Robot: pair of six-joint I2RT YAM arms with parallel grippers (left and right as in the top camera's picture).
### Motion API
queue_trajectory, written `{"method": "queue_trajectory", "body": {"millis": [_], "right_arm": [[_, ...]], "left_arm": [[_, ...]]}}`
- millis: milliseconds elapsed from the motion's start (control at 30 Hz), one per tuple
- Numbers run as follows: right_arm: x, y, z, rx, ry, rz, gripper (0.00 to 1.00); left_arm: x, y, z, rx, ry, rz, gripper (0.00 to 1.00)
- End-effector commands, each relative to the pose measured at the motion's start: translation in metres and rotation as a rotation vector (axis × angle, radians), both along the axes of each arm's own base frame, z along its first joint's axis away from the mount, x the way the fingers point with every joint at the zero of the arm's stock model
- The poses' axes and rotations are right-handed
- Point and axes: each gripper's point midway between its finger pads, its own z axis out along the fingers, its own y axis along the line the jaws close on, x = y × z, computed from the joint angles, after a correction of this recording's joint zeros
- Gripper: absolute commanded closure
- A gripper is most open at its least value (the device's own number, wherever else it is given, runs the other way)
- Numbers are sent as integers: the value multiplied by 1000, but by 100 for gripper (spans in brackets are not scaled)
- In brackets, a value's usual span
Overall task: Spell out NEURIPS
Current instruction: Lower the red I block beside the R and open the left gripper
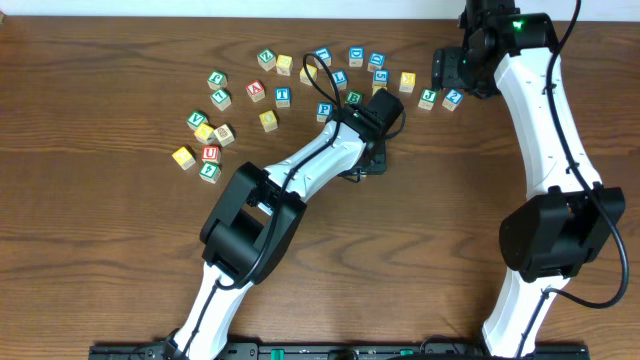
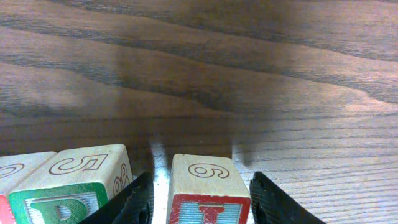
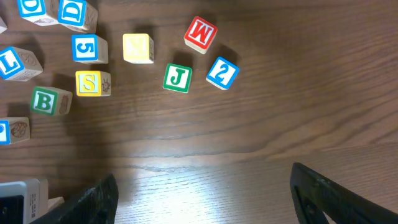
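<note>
Along the near edge of the wooden table [image 1: 90, 260], two white-and-black robot arms rise from their bases, one toward each corner. From there the left arm [image 1: 320, 155] stretches diagonally to the middle of the table, and from overhead it hides the cubes beneath it.

Its wrist camera shows the left gripper [image 2: 200, 190] pointing down over a row of alphabet cubes. The two dark fingers [image 2: 127, 205] stand either side of the red-letter cube [image 2: 208, 208], which has a 6 on one side. The jaws are slightly parted. A thin strip of light shows between one finger and the cube. The other finger sits right at the cube's edge, and contact there cannot be told. Just beside it in the same row stands the green-letter cube [image 2: 59, 205], with a 5 on one side, and a third cube [image 2: 18, 168] shows partly at the picture's edge. Both coloured letters are cut off and cannot be read.

Farther back, loose cubes lie scattered across the far half of the table, with a cluster of cubes [image 1: 205, 132] toward the left edge, their letters too small to read.

Toward the far edge, right of the middle, the right wrist camera shows the green B cube [image 3: 45, 101], yellow S cube [image 3: 92, 83] and blue 5 cube [image 3: 89, 48]. Beyond them are a plain yellow cube [image 3: 138, 48], green J cube [image 3: 177, 78], blue 2 cube [image 3: 222, 73] and red M cube [image 3: 200, 34].

The right gripper [image 3: 202, 190] hovers over bare wood near these, with its jaws spread wide and nothing between them.
</note>
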Motion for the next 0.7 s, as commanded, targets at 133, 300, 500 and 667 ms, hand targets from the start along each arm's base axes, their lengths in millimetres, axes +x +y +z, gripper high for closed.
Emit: {"method": "queue_trajectory", "body": {"millis": [133,300,500,667], "right_arm": [[1,-5,6,-9,-14,-2,16],[1,-5,6,-7,-13,-1,16],[-5,8,2,63,19,29,19],[-29,30,-27,146,140,74,34]], "left_arm": [[4,0,30,-10,-52,-52,51],[10,12,88,-57,-134,-54,50],[16,53,173,-120,-258,0,50],[7,127,234,-83,-340,101,50]]}}
